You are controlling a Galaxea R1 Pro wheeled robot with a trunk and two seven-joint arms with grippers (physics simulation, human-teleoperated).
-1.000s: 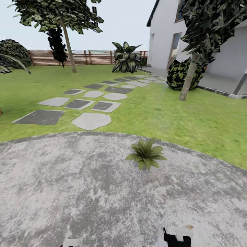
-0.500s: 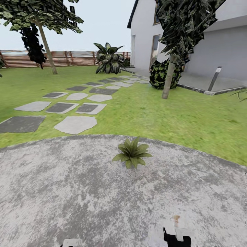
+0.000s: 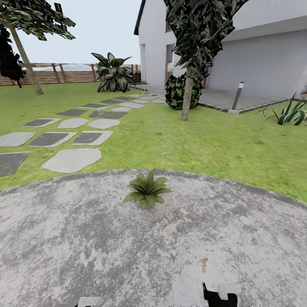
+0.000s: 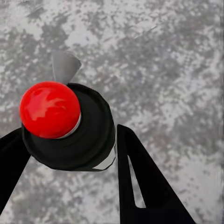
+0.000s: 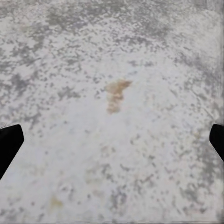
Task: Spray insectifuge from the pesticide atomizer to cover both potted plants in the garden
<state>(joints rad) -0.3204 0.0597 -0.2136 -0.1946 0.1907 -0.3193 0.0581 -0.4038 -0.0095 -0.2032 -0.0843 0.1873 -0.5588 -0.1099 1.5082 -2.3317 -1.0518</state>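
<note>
One potted plant [image 3: 147, 194], a small narrow-leaved green rosette, stands on the garden's round grey paved patio [image 3: 85, 238] near its far edge, ahead of me. In the left wrist view my left gripper [image 4: 70, 140] is shut on the pesticide atomizer [image 4: 88, 140], seen end-on as a dark round body with a red knob and a pale grey spout. My right gripper [image 5: 112, 140] hangs open over bare paving with an orange-brown stain [image 5: 115, 93]. Both grippers just peek in at the head view's lower edge, left gripper [image 3: 88, 302] and right gripper [image 3: 219, 295].
Lawn [image 3: 221, 145] lies beyond the patio, with stepping stones [image 3: 72, 160] running off to the left. A thin tree trunk [image 3: 186, 100], a round bush [image 3: 179, 91], a grey bollard lamp [image 3: 237, 96] and a striped agave [image 3: 290, 113] stand before the house. The slat fence [image 3: 64, 74] closes the back.
The camera has swung to the right, so the whole scene slid left. The bollard lamp and then the agave came into view. The grippers keep their place.
</note>
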